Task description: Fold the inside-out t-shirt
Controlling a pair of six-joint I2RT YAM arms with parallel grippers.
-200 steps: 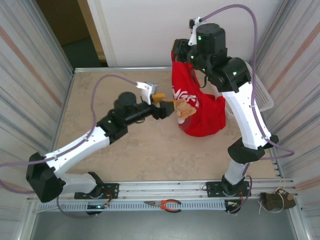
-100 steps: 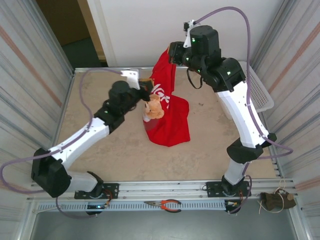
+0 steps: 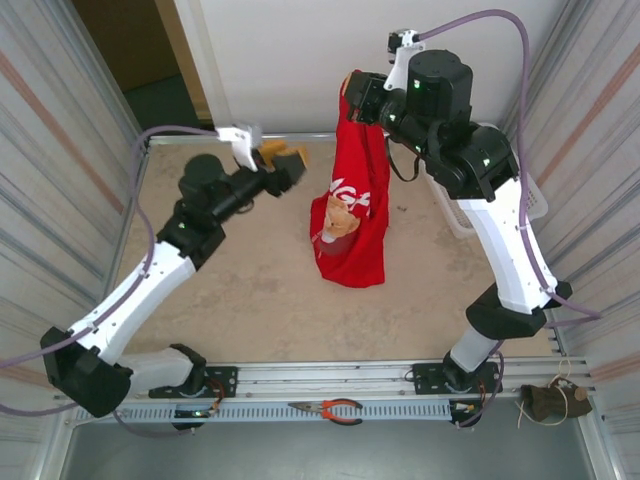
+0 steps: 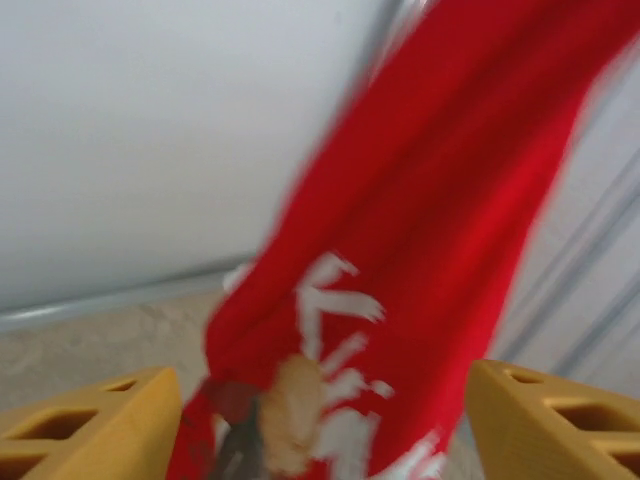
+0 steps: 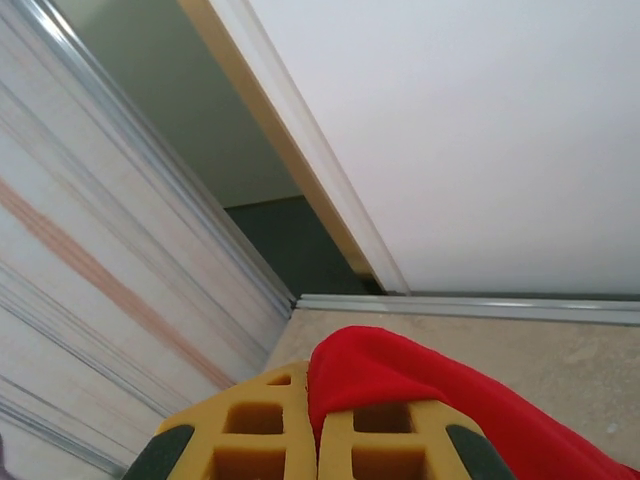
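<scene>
The inside-out t-shirt (image 3: 362, 175) is held up by its top edge, which is clamped between the shut fingers of the right gripper (image 3: 351, 95). It hangs down over the table (image 3: 250, 290) with the bear graphic showing. The left gripper (image 3: 286, 160) is seen just beside it — fingers spread, nothing gripped.

Robotics lab test cell: a beige stone-patterned table (image 3: 250, 300) is fenced on its left and right by ribbed translucent panels (image 3: 60, 130), with a plain white wall (image 3: 290, 60) behind it. A white-and-black left arm (image 3: 150, 290) and right arm (image 3: 500, 230) are bolted to aluminium rails (image 3: 330, 375) along the table's near edge. Red-handled pliers (image 3: 330, 409) lie just in front of those rails.
</scene>
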